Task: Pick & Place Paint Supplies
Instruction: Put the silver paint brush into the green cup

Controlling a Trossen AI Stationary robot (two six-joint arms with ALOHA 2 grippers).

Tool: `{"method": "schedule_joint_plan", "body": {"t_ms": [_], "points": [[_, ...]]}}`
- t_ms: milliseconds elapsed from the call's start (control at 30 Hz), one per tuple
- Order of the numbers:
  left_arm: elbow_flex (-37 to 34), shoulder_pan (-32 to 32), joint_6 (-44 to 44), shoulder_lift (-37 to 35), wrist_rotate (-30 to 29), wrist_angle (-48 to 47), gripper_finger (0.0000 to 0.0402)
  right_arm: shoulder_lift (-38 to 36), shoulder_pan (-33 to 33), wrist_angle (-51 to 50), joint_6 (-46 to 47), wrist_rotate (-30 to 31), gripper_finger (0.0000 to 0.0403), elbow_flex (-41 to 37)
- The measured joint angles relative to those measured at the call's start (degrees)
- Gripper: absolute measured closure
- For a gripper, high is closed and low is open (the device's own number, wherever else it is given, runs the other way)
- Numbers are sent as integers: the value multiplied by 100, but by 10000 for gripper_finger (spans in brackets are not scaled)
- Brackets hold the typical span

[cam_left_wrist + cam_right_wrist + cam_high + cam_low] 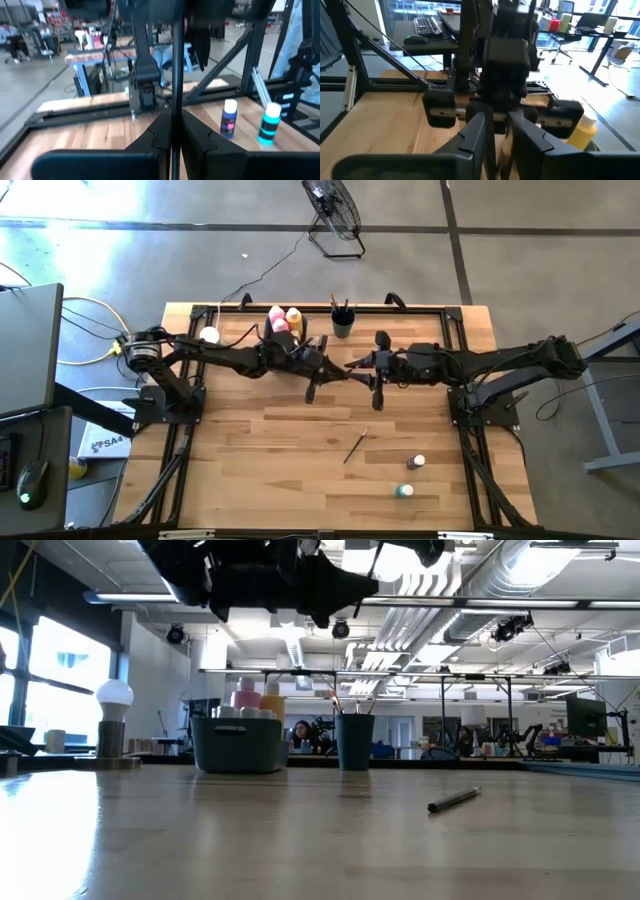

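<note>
My two grippers meet nose to nose above the table's middle. My left gripper (335, 370) (172, 120) is shut on a thin dark paintbrush (173, 60). My right gripper (362, 365) (496, 122) is open, with one finger on either side of that brush's shaft (490, 142); I cannot tell whether a finger touches it. A second paintbrush (355, 447) (453, 799) lies flat on the table nearer the front. Two small white-capped bottles, one dark blue (417, 463) (229, 117) and one teal (403, 491) (270, 124), stand upright at the near right. My left gripper pinches the paintbrush's shaft (173, 106) between its two fingers. The fingers point level toward the table's right side and lie across the brush. The brush stands about upright, lifted clear of the table, with its long end rising above the fingers.
A grey bin (238, 743) with the pink (277, 318) and yellow (294, 318) squeeze bottles stands at the far edge. Beside it is a dark cup (342, 325) (354, 740) of brushes. A white knob on a tan base (209, 335) (114, 715) stands far left.
</note>
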Motion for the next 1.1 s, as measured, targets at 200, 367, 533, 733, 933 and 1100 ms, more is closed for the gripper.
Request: {"method": "schedule_joint_plan", "body": {"t_ms": [200,367,533,733,933,1100], "points": [[6,-2,-112,-7,157,464,380,0,-4,-101,0,4,352,0],[48,-2,-132,-9,197,398,380,0,0,-102,-149,1,355,0],[50,0,-145,-9,199,295,380,0,0,-98,-151,-16,355,0],[50,-2,-151,-9,205,295,380,0,0,-102,-152,-17,365,0],[50,0,-149,-9,212,291,380,2,0,-105,-278,-28,386,0],[50,0,-131,-9,211,256,380,1,0,-134,-255,-28,389,0]]}}
